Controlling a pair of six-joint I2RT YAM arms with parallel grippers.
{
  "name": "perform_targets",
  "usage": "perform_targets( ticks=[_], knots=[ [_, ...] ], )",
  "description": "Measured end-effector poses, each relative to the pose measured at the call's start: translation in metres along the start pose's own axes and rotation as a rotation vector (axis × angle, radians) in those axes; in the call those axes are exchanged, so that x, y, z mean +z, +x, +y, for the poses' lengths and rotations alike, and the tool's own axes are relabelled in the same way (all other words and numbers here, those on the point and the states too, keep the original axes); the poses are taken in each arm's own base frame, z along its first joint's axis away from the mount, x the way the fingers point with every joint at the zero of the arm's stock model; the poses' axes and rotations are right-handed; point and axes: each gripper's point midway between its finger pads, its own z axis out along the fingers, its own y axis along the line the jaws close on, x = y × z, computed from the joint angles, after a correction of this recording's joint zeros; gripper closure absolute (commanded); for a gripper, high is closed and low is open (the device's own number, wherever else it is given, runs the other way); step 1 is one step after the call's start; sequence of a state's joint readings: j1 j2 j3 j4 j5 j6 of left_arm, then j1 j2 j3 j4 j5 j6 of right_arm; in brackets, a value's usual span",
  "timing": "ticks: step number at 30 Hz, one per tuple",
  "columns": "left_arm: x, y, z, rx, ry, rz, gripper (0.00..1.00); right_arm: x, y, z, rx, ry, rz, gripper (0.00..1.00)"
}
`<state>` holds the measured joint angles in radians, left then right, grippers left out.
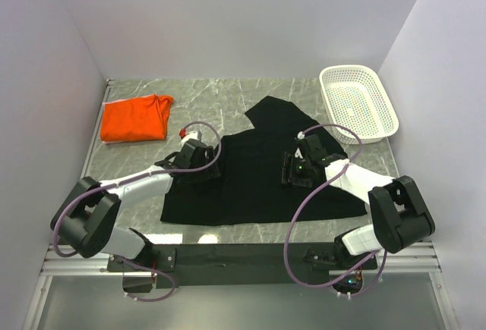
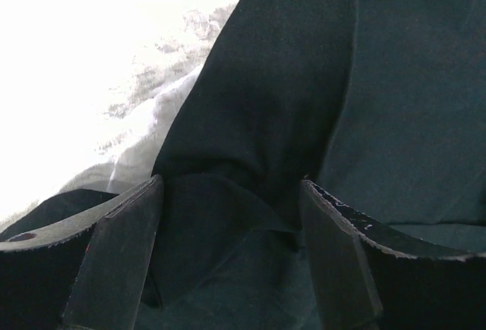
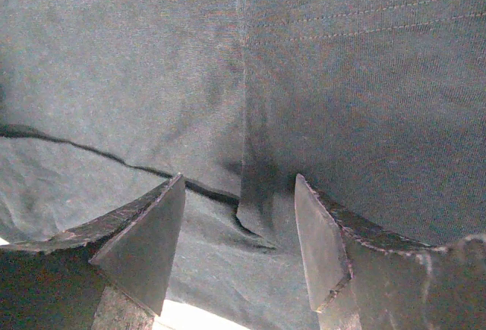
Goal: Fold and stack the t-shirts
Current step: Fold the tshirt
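Observation:
The large black t-shirt (image 1: 258, 174) lies spread on the marble table, partly folded. The orange t-shirt (image 1: 135, 118) lies folded at the back left. My left gripper (image 1: 199, 165) is open, low over the shirt's left edge; in the left wrist view a raised fold of black cloth (image 2: 228, 209) sits between its fingers (image 2: 114, 262). My right gripper (image 1: 292, 168) is open over the shirt's right middle; in the right wrist view a folded corner and hem (image 3: 254, 209) lie between its fingers (image 3: 319, 246). The chest mark is hidden.
A white mesh basket (image 1: 358, 102) stands at the back right. White walls close in the table on three sides. Bare marble (image 1: 213, 91) shows behind the shirts and a strip in front of the black shirt.

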<state>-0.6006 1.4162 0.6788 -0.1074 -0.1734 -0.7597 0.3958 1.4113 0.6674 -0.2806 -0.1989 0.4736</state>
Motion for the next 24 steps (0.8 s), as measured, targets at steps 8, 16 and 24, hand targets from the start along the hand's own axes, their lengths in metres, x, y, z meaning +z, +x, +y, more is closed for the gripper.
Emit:
perform_targets(
  ticks=[8, 16, 24],
  knots=[
    [-0.026, -0.017, -0.016, -0.011, 0.088, -0.094, 0.22, 0.002, -0.001, 0.001, -0.002, -0.003, 0.001, 0.34],
    [-0.029, -0.004, -0.022, 0.007, 0.142, -0.071, 0.22, 0.006, -0.004, 0.008, -0.018, -0.015, 0.000, 0.34],
    [-0.048, 0.004, -0.047, 0.072, 0.327, -0.043, 0.22, 0.009, -0.006, 0.012, -0.025, -0.024, -0.005, 0.34]
  ],
)
